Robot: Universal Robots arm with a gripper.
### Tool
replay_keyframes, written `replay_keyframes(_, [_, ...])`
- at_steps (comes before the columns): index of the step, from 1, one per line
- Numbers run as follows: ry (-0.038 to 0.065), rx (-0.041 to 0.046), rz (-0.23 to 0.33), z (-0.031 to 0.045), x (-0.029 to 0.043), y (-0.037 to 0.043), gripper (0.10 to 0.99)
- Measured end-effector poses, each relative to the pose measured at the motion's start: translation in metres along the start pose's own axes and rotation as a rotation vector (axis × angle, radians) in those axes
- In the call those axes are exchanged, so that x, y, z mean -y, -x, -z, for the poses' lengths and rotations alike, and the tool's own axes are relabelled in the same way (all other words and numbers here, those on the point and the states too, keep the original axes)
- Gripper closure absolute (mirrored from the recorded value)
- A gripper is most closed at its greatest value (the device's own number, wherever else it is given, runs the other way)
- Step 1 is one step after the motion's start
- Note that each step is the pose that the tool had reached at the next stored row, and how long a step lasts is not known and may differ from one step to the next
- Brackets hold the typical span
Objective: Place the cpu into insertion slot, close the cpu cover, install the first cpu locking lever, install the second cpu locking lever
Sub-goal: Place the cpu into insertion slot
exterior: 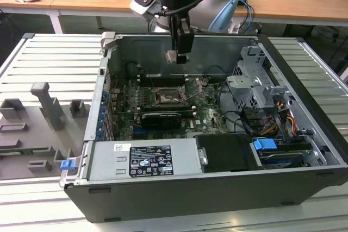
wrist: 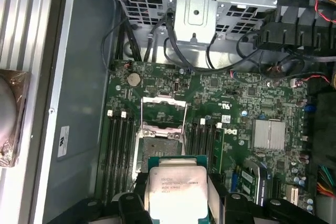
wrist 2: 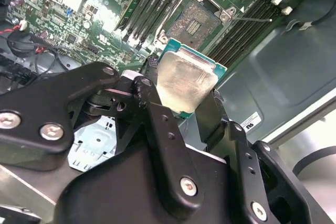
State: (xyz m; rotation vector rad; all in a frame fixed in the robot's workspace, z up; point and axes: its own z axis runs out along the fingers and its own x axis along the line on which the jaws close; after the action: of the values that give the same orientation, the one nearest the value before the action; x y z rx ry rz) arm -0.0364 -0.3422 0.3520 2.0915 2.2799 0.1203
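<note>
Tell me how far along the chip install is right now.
Done: the chip is picked up, the cover is swung open and the socket is empty. In hand: the gripper is shut on the chip, holding it above the board, apart from the socket. Left: seating the chip, closing the cover and latching both levers; one lever sticks out free.

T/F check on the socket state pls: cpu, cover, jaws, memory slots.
1. The cpu is seated in the insertion slot. False: the cpu is held above the board by the gripper; the insertion slot is bare.
2. The cpu cover is open. True: the cpu cover is swung off the slot.
3. The jaws are empty. False: they are shut on the cpu.
4. Memory slots flank the insertion slot. True: memory slots run along both sides.
</note>
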Motion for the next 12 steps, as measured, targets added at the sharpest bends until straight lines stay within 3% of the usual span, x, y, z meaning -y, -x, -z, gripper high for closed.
replay_keyframes(12, [0.002,0.0090,-0.104,-0.0013,0.0001,0.0000,0.557])
